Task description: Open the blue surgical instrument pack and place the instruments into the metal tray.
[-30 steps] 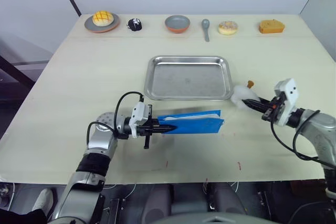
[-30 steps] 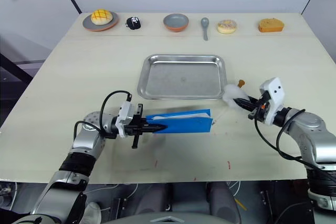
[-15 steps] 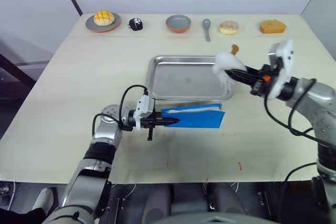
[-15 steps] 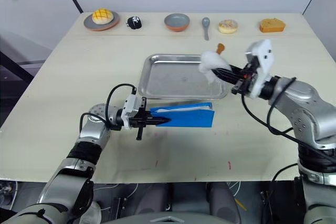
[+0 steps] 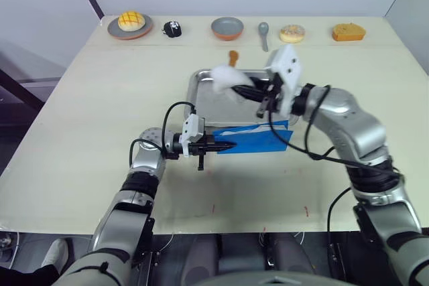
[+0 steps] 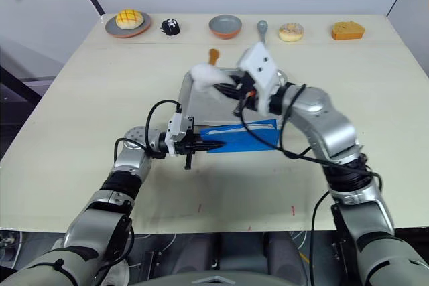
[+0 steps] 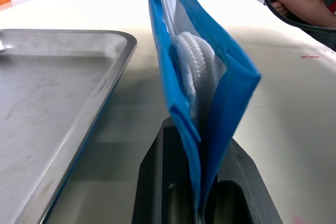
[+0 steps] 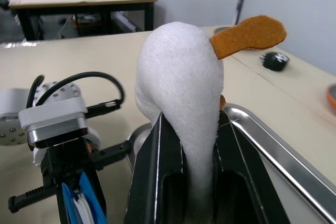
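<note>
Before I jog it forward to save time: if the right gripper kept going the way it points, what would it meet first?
Probably nothing soon: the right gripper, shut on the white plush toy, points over the metal tray toward bare table. Height is unclear.

pack (image 5: 258,140): bright blue, whitish lining
tray (image 5: 208,108): shiny silver
soft lump (image 8: 181,93): white, orange tab, perhaps felt

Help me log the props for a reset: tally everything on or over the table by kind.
Food items: 3 (bun, donut, cake)
Dishes: 3 (plate, bowl, metal tray)
Spoon: 1
Blue surgical instrument pack: 1
White plush lump: 1
Small black object: 1
Total: 10
</note>
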`<state>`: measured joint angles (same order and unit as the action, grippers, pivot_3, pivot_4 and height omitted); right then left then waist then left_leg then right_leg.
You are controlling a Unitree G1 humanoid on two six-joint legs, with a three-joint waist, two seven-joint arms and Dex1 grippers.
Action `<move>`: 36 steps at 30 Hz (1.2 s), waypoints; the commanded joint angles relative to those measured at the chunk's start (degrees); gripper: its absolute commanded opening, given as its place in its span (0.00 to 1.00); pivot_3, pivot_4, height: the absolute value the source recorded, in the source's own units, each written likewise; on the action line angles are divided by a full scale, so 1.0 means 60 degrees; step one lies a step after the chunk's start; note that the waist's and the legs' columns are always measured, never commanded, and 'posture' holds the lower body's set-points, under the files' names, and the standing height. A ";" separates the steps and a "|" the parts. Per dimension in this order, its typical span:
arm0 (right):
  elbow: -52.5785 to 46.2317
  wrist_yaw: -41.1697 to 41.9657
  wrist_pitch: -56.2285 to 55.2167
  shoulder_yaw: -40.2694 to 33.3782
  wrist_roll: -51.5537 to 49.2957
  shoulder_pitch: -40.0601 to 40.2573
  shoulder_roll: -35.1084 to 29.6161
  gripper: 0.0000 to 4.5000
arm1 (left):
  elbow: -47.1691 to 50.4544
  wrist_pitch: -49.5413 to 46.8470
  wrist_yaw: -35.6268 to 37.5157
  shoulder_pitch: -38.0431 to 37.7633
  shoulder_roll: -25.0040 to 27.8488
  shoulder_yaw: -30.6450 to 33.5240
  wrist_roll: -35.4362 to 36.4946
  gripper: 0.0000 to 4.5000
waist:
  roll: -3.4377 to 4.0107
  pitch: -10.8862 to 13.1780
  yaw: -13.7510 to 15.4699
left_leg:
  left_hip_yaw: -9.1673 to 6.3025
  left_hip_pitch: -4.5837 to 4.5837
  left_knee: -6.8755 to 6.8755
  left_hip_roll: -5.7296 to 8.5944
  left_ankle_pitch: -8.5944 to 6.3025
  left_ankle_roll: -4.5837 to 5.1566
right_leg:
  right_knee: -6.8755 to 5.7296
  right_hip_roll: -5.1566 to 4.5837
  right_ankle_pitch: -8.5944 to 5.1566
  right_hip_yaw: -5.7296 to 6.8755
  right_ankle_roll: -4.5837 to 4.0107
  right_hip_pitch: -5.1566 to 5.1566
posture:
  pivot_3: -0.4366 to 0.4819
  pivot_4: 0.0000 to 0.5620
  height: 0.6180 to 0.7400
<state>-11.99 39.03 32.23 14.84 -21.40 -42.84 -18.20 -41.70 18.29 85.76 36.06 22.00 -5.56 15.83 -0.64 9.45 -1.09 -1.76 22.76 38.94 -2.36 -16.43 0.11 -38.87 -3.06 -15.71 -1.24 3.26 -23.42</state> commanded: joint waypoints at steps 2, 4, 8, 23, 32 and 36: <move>-0.0250 0.0168 -0.0944 0.0270 0.0336 -0.0429 0.0544 0.01 | -0.0266 0.0169 -0.0050 0.0106 -0.0233 -0.0227 -0.0360 0.00 | 0.0000 0.0000 0.0056 | -0.0005 0.0010 0.0011 0.0004 0.0003 -0.0005 | 0.0002 -0.0002 0.0000 0.0005 0.0000 0.0001 | 0.48 0.27 0.94; -0.0398 0.0231 -0.0966 0.0335 0.0287 -0.0327 0.0720 0.01 | -0.0314 0.0204 -0.0031 0.0128 -0.0250 -0.0224 -0.0385 0.00 | -0.0001 0.0000 0.0063 | -0.0008 0.0019 0.0024 0.0008 0.0003 -0.0006 | 0.0003 -0.0005 0.0000 0.0005 0.0000 0.0003 | 0.48 0.27 0.94; -0.0846 0.1002 -0.1313 0.0649 0.0570 0.0285 0.0055 0.01 | -0.0389 0.0249 -0.0002 0.0156 -0.0252 -0.0213 -0.0413 0.00 | -0.0001 -0.0001 0.0080 | -0.0010 0.0020 0.0027 0.0010 0.0004 -0.0007 | 0.0002 -0.0006 0.0000 0.0005 0.0000 0.0003 | 0.48 0.27 0.94; -0.0755 0.3431 -0.5253 0.1460 0.2157 0.2140 -0.1873 0.28 | -0.0798 0.0377 0.0228 0.0412 -0.0211 -0.0153 -0.0519 0.00 | -0.0001 -0.0004 0.0032 | -0.0024 0.0012 0.0038 0.0018 -0.0015 0.0027 | 0.0004 -0.0004 0.0000 0.0002 0.0001 0.0020 | 0.48 0.27 0.94; -0.0586 0.3659 -0.5941 0.1055 0.2121 0.2274 -0.2032 0.99 | -0.0710 0.0364 0.0307 0.0307 -0.0167 -0.0153 -0.0533 0.00 | -0.0001 -0.0004 0.0041 | -0.0023 0.0012 0.0039 0.0018 0.0002 -0.0004 | 0.0005 -0.0004 0.0000 0.0001 0.0001 0.0021 | 0.48 0.27 0.94; -0.1253 0.3488 -0.5114 0.0169 0.1169 0.2649 -0.2323 0.99 | -0.0661 0.0349 0.0337 0.0270 -0.0166 -0.0162 -0.0530 0.00 | -0.0002 -0.0004 0.0052 | -0.0024 0.0012 0.0039 0.0018 0.0002 -0.0005 | 0.0009 -0.0005 0.0000 0.0002 0.0001 0.0026 | 0.48 0.27 0.94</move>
<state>-16.19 60.70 -0.07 19.17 -11.19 -27.06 -31.79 -45.45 20.35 87.43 38.37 20.84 -5.18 14.43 -0.65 9.42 -0.78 -1.90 22.83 39.17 -2.25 -16.41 0.08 -38.82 -3.09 -15.72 -1.23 3.26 -23.26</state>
